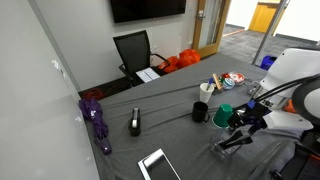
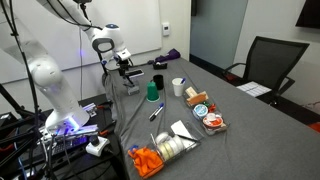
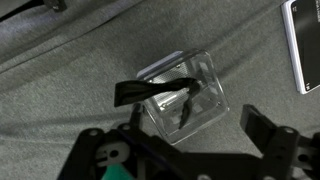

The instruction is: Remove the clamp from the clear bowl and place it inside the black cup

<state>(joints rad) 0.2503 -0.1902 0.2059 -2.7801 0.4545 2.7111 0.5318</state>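
Your gripper [image 3: 172,135] hangs wide open over the clear bowl [image 3: 205,75]; clamp [image 3: 150,92] lies across it w/ one end past the rim.

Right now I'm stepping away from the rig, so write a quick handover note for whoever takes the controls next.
Gripper: open, empty, hanging above the clear bowl.
Clamp: in the clear bowl, one handle poking out past the rim.
Black cup: upright on the table, next to the green cup.
Done: nothing yet, the clamp is not grasped.
Left: close on the clamp, lift it out, carry it to the black cup and drop it in.
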